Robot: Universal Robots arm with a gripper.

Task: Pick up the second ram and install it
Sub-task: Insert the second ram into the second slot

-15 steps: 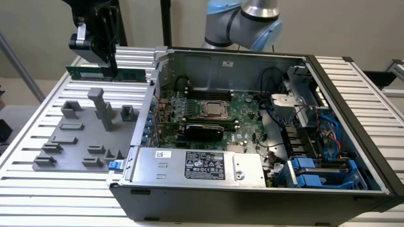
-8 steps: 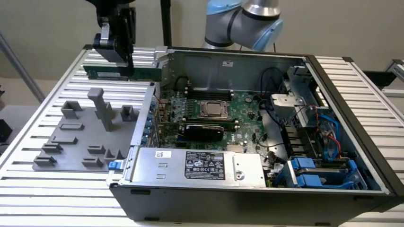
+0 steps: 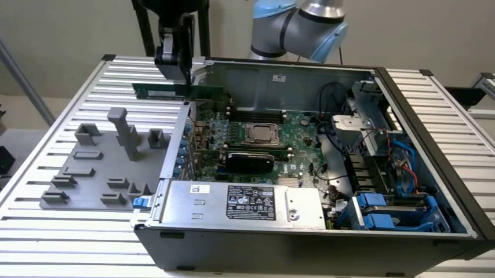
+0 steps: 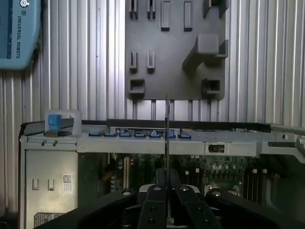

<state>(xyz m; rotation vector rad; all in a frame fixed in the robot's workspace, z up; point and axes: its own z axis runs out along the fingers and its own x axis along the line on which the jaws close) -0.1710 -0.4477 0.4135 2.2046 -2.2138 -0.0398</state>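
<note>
- While it hangs in the air, the ram (image 3: 203,92) (image 4: 167,129) is clamped in the gripper (image 3: 180,82) (image 4: 166,177), whose fingers (image 4: 153,202) are drawn narrow against both flat faces of the stick.
- Ram attitude: long edge level, flat faces upright. In the wrist view it shows edge-on as a thin dark line rising from between the fingers.
- Ram position: above the far part of the case's (image 3: 309,249) wall on the exterior view's left. One end reaches out over the table (image 3: 116,75); the other end reaches over the far edge of the motherboard (image 3: 298,130). It touches neither the wall nor the board.
- Gripper grip point: about mid-length on the stick's upper edge, with green board showing on both sides of the fingers.
- Case: lies on its side, open, on the slatted table. The processor (image 3: 263,134) sits near the middle of the motherboard. Long dark slots (image 3: 251,116) lie just on its far side; whether any of them is filled cannot be told.
- Power supply (image 3: 240,202) (image 4: 47,186): near corner of the case, label facing up.
- Fixture (image 3: 97,174) (image 4: 174,62): grey plate with raised blocks, on the table to the exterior view's left of the case, well apart from the ram.
- Arm (image 3: 305,23): blue and silver joints visible beyond the far wall of the case.
</note>
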